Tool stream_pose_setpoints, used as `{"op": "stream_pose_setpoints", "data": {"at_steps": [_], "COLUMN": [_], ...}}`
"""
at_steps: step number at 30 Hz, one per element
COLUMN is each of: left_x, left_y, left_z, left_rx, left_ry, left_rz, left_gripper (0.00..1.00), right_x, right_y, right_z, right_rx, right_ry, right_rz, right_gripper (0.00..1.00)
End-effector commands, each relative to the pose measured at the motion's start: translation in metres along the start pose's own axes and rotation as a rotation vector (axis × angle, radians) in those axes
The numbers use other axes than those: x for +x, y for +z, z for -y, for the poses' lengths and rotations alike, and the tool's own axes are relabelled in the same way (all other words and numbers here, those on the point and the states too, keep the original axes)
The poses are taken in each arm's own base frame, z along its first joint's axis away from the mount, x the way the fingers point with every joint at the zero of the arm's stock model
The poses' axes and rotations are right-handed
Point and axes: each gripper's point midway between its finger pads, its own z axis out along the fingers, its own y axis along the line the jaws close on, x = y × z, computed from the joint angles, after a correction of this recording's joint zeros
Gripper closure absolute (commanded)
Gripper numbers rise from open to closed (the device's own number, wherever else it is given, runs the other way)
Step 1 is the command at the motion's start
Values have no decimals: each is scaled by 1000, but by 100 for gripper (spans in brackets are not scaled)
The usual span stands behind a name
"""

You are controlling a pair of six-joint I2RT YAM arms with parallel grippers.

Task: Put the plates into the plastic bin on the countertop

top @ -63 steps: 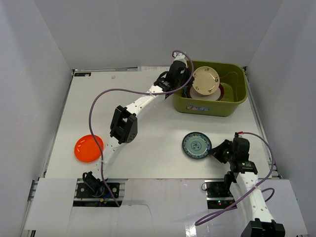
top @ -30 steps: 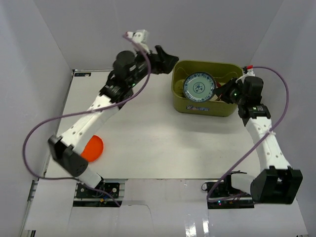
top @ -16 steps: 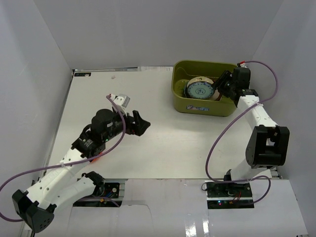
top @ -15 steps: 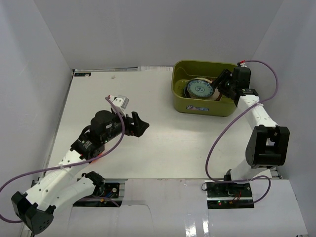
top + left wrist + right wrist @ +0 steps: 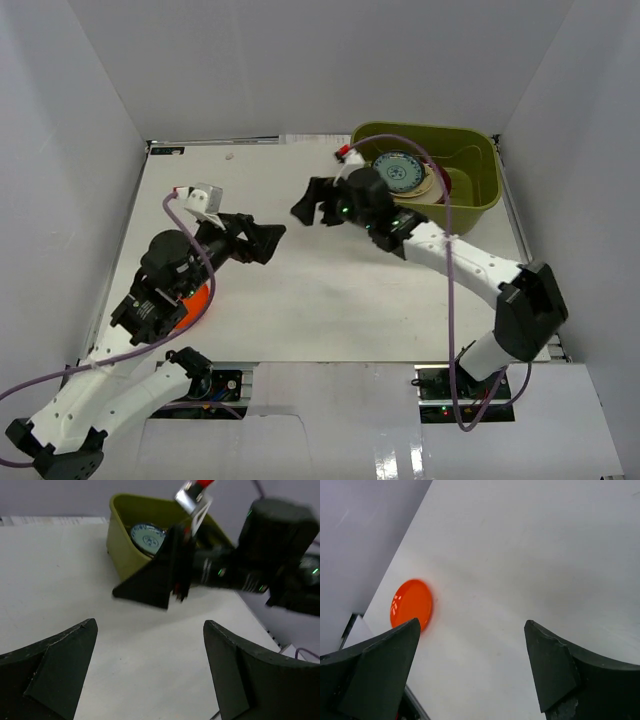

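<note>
We found the plastic bin [image 5: 478, 205] standing at the far right corner of the bench [image 5: 330, 300], close to the right wall [image 5: 590, 180]. Several plates lay stacked inside it, and the one on top was the small blue-green patterned plate [image 5: 398, 170]. A cream edge and a dark red rim showed from under its right side, though we could not make out how many dishes lay beneath. The orange plate [image 5: 411, 604] lay flat on the bench near the left edge, toward the near side and well apart from the bin. From above it was half hidden behind the left arm [image 5: 160, 290], but the right wrist camera showed it whole, with nothing touching it. The left hand [image 5: 272, 243] hung over the left middle of the bench, pointing to the right. Its fingers were spread wide and there was only bare bench between them. The right arm [image 5: 470, 265] reached across from the near right, passing in front of the bin. The right hand [image 5: 308, 208] was over the middle of the bench, just off the bin's near left corner, and it pointed left toward the orange plate. Its fingers also stood wide apart and held nothing. The two hands faced each other, near but not touching. A purple cable [image 5: 448, 260] looped over the right arm.
</note>
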Motion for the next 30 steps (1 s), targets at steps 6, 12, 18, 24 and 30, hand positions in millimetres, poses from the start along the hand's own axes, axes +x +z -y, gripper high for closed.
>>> {"op": "stream_pose_setpoints", "data": {"at_steps": [6, 12, 18, 24, 30], "left_x": [-84, -76, -62, -62, -88], "left_y": [-46, -51, -48, -47, -51], "left_z": [11, 7, 4, 0, -10], "left_rx": [-20, -40, -49, -71, -157], "left_ry": [-44, -64, -68, -58, 86], "left_rz": [265, 241, 192, 189, 214], "left_gripper": [2, 2, 2, 2, 2], "right_x": [163, 246, 312, 314, 202], "right_y": [102, 148, 163, 166, 121], "right_z": [-107, -149, -174, -182, -182], "right_rx": [-226, -307, -338, -311, -356], "right_ry": [-13, 7, 94, 176, 182], "right_rz": [-275, -416, -531, -514, -289], "right_gripper": [12, 18, 26, 82, 92]}}
